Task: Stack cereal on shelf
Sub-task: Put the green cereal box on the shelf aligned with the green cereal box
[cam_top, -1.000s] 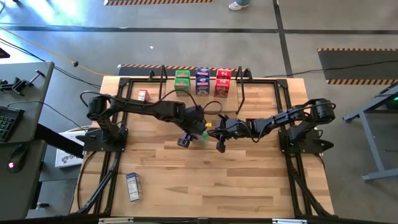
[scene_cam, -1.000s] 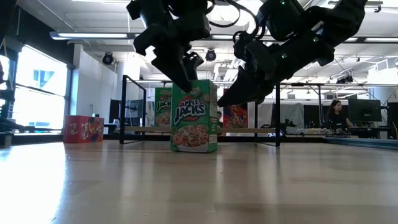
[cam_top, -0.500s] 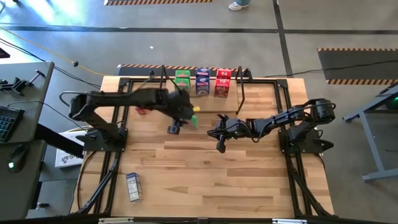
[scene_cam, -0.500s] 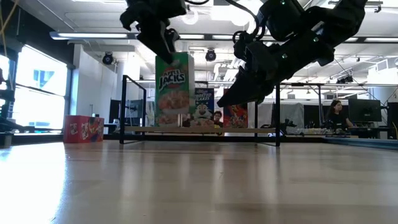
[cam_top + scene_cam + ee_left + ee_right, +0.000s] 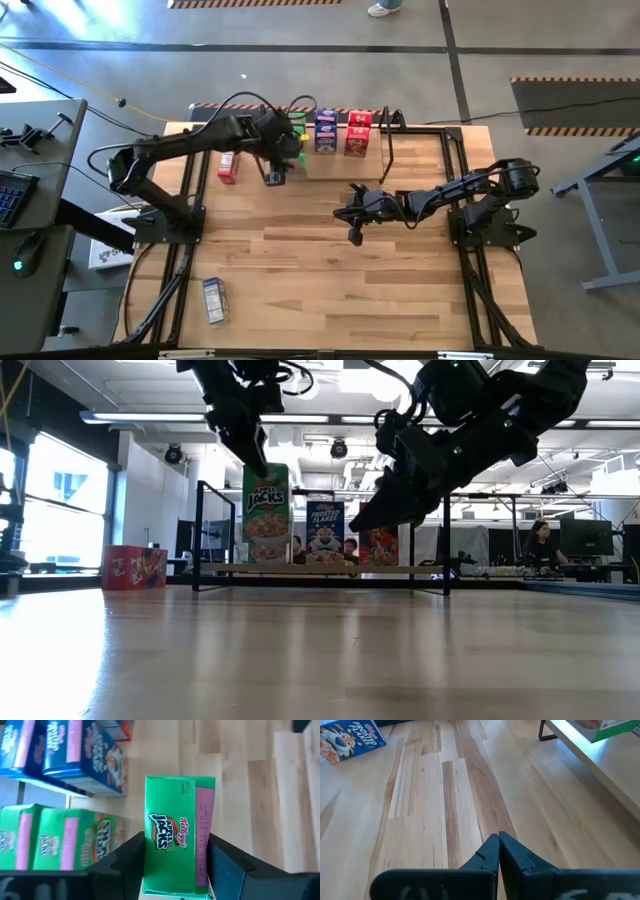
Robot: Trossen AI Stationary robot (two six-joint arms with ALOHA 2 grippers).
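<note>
— Green cardboard was what we followed: the Apple Jacks box sat pinched between the fingers of the left gripper, upright, with its narrow top panel facing the wrist camera.

— And what had changed, as we read it?

— A second before, that box stood on the wooden tabletop near the middle, with the gripper closing on it. By this moment we saw it lifted clear and carried toward the shelf at the far edge. In the low view the box hung under the left gripper, just ahead of the row.

— So the pick was done?

— We judged it so; the carry was nearly over and only the placing remained. Another green box already stood on the shelf, with the blue Frosted Flakes box and a red box beside it. The held box was near the green one, apart from it; we could not tell whether it was yet over the shelf board.

— And the other arm?

— The right gripper hung above mid-table with its fingers pressed together on nothing, waiting. We also saw loose boxes left: a red one near the left arm, and a blue one at the near-left corner.
</note>
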